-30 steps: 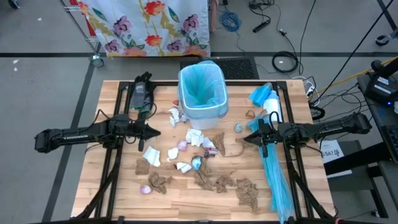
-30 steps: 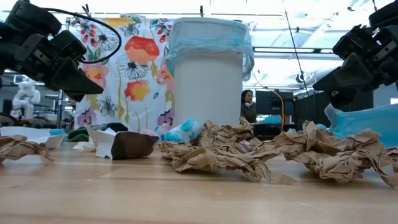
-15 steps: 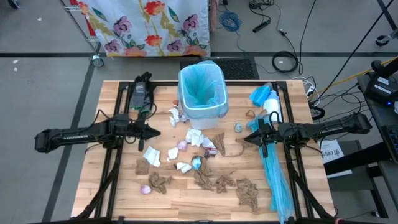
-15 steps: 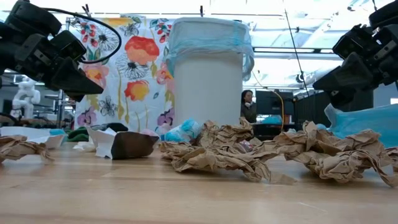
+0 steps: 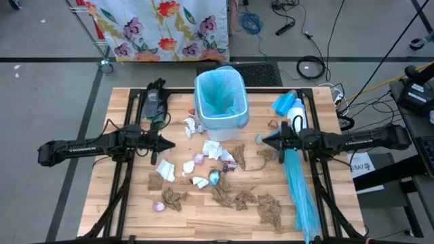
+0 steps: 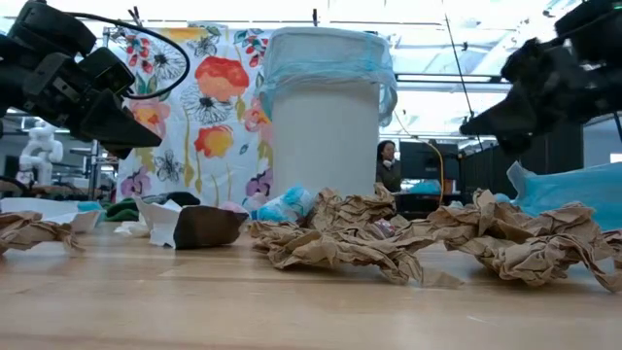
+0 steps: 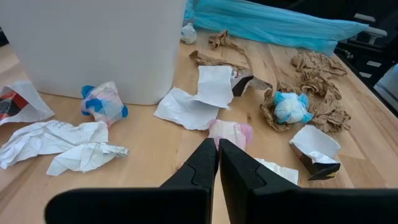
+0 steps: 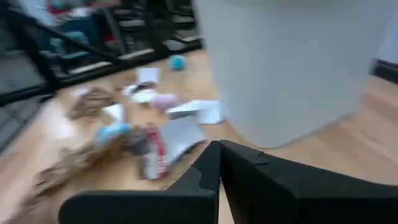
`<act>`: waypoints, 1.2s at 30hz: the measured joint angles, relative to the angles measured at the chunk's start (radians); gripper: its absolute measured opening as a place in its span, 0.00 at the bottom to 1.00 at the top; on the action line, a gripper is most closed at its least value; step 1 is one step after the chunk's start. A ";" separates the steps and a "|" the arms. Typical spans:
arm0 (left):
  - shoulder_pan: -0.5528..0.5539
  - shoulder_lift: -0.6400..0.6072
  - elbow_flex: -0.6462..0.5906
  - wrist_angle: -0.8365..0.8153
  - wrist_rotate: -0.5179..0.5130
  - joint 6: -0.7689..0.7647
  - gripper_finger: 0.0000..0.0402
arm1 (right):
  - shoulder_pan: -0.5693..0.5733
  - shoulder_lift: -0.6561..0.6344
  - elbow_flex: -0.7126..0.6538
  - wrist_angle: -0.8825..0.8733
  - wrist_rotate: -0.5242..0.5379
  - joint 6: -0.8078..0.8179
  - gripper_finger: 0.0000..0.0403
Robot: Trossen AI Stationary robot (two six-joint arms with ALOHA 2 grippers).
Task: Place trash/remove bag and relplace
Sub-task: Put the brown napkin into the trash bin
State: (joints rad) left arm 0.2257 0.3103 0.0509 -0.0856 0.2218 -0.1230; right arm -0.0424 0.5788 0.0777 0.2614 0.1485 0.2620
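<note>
right gripper (image 8: 219, 163) fingers pressed together, above wooden table (image 8: 323, 155). white bin wall (image 8: 292, 62) just ahead. trash (image 8: 155, 134) scattered beside it: white, brown, pink, blue scraps. view blurred.

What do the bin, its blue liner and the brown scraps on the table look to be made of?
Bin: smooth matte white wall, probably plastic. Liner: thin, translucent light-blue film, bunched and folded over the rim, likely plastic. Brown scraps: crumpled, with sharp creases and a dull kraft colour, apparently paper. Table: pale boards with visible grain, seemingly wood.
</note>
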 joint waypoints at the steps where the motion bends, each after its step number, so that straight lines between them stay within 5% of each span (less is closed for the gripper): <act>1: 0.000 0.000 0.000 0.000 0.000 0.000 0.06 | -0.022 0.027 0.019 0.006 -0.001 -0.009 0.00; 9: 0.000 0.000 0.000 0.000 0.000 0.000 0.06 | -0.172 0.271 0.204 -0.024 -0.025 -0.037 0.00; 19: 0.000 0.000 0.000 0.000 0.000 0.000 0.06 | -0.296 0.521 0.441 -0.393 -0.016 0.280 0.00; 29: 0.000 0.000 0.000 0.000 0.000 0.000 0.06 | -0.088 0.579 0.739 -0.864 0.086 0.532 0.00; 36: 0.000 0.000 0.000 0.000 0.000 0.000 0.06 | 0.105 0.633 0.869 -1.077 0.066 0.751 0.00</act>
State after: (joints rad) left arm 0.2256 0.3102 0.0507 -0.0853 0.2218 -0.1230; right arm 0.0621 1.2117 0.9470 -0.8158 0.2140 1.0127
